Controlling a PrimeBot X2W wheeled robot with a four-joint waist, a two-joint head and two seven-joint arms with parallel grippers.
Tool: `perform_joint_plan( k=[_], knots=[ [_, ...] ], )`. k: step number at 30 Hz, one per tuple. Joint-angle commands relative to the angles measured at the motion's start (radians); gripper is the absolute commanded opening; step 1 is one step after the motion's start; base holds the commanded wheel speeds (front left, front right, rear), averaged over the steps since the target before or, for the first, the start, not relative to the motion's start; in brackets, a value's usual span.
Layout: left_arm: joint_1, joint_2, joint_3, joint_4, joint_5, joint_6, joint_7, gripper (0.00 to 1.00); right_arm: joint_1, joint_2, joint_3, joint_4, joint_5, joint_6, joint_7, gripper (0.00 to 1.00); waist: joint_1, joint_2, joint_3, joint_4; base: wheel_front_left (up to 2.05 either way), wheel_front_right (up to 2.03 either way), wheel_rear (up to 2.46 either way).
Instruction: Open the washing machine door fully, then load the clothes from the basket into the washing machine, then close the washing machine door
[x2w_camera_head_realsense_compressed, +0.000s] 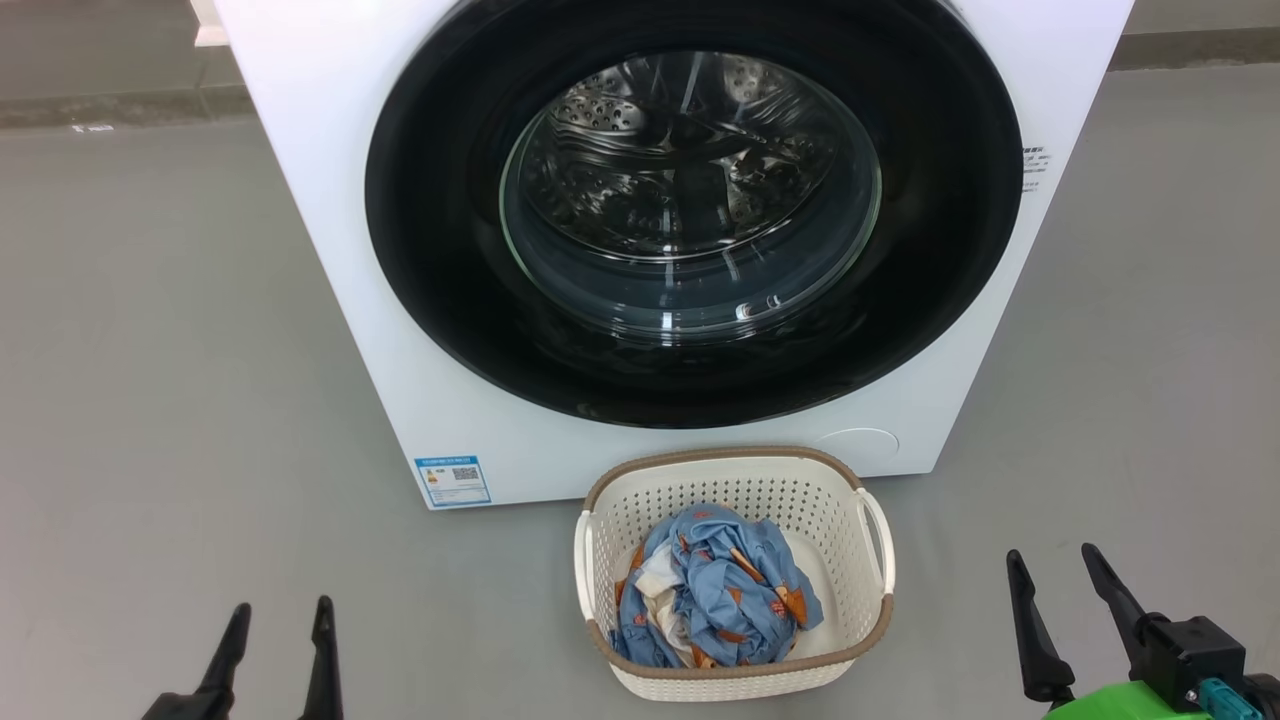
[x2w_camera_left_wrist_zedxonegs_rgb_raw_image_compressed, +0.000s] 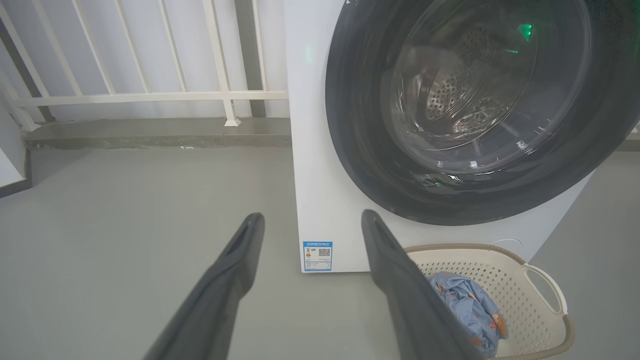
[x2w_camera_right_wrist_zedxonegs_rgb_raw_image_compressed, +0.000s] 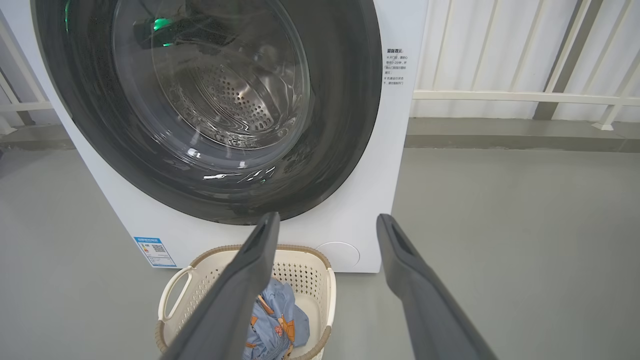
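The left claw (x2w_camera_head_realsense_compressed: 281, 607) and right claw (x2w_camera_head_realsense_compressed: 1052, 552) both have their fingers spread apart, empty. Between them, just ahead, the basket (x2w_camera_head_realsense_compressed: 730, 456) holds the clothes (x2w_camera_head_realsense_compressed: 715, 590). Beyond it, the washing machine door (x2w_camera_head_realsense_compressed: 690, 200) sits closed on the washing machine (x2w_camera_head_realsense_compressed: 330, 250).

I have the washing machine (x2w_camera_head_realsense_compressed: 540, 450) ahead on the floor (x2w_camera_head_realsense_compressed: 150, 400), railing (x2w_camera_left_wrist_zedxonegs_rgb_raw_image_compressed: 150, 95) behind it | washing machine door (x2w_camera_head_realsense_compressed: 690, 200) closed on its front | basket (x2w_camera_head_realsense_compressed: 720, 455) on the floor just before it, clothes (x2w_camera_head_realsense_compressed: 715, 590) inside | left tool (x2w_camera_head_realsense_compressed: 281, 605) and right tool (x2w_camera_head_realsense_compressed: 1052, 552) nearer me, either side of the basket

The basket (x2w_camera_right_wrist_zedxonegs_rgb_raw_image_compressed: 300, 272) holds clothes (x2w_camera_right_wrist_zedxonegs_rgb_raw_image_compressed: 280, 320) (washer door (x2w_camera_right_wrist_zedxonegs_rgb_raw_image_compressed: 345, 100) shut).
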Motion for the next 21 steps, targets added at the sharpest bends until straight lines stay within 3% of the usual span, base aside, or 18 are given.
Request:
perform_joint_plan(
  k=[1, 21],
  knots=[
    [-0.017, 0.016, 0.035, -0.029, 0.036, 0.006, -0.020, 1.00, -0.007, -0.015, 0.022, -0.020, -0.035, 0.002, -0.020, 1.00, -0.0001, 0.0000, -0.001, 0.000, 0.00, 0.00, 0.00],
    [-0.021, 0.017, 0.036, -0.018, 0.018, 0.008, -0.021, 1.00, -0.011, -0.015, 0.037, -0.005, -0.005, 0.002, -0.022, 1.00, -0.0001, 0.0000, 0.011, 0.009, 0.00, 0.00, 0.00]
  ],
)
